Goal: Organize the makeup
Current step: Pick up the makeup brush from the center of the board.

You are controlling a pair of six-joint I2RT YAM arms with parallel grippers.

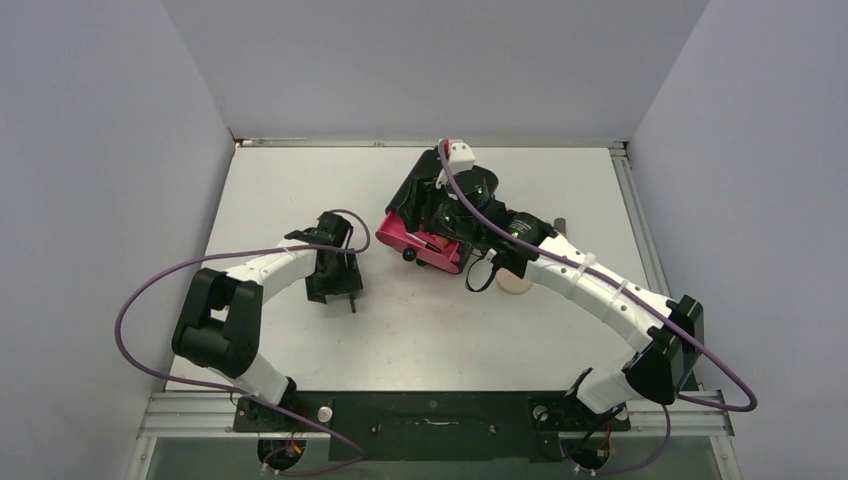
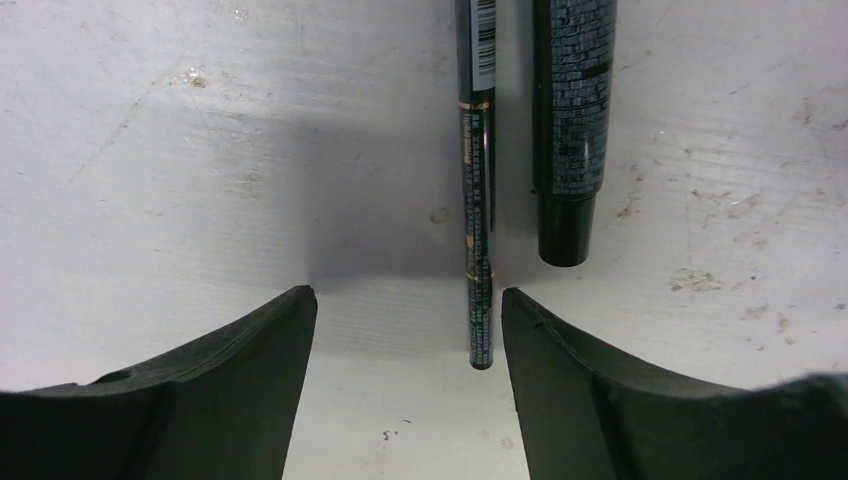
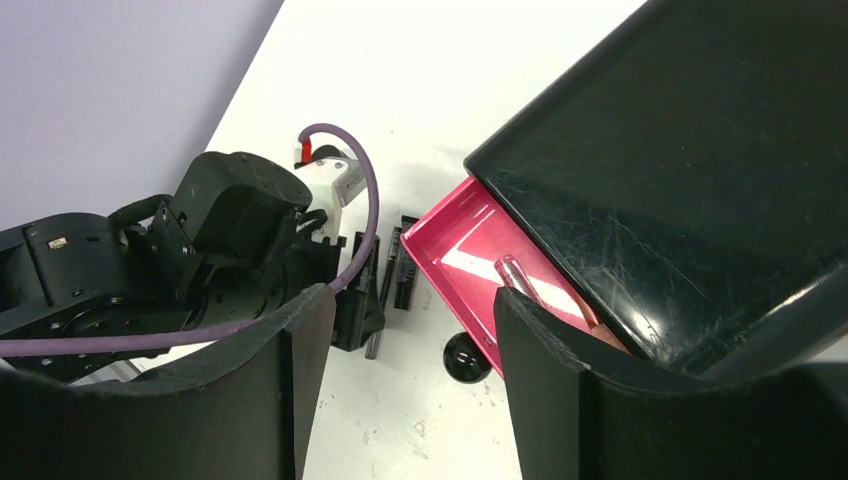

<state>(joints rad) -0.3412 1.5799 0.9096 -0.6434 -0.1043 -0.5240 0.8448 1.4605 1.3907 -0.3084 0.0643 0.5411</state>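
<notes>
In the left wrist view a thin black pencil [image 2: 480, 200] lies on the table beside a thicker black tube [image 2: 570, 130]. My left gripper [image 2: 410, 330] is open and low over the table. The pencil's near end lies between its fingers, close to the right one, untouched. My right gripper [image 3: 410, 300] is open and empty, hovering by the open pink drawer [image 3: 450, 245] of the black cabinet [image 3: 680, 170]. A slim pale pink and black tube and an orange-brown item lie in that drawer. A round peach disc [image 1: 517, 284] sits half under the right arm.
The drawer's black ball knob [image 3: 467, 357] juts toward the table's middle. The cabinet [image 1: 425, 195] stands at the back centre, with the right arm [image 1: 590, 285] stretched across to it. The left arm [image 1: 260, 270] reaches in from the left. Grey walls close in three sides.
</notes>
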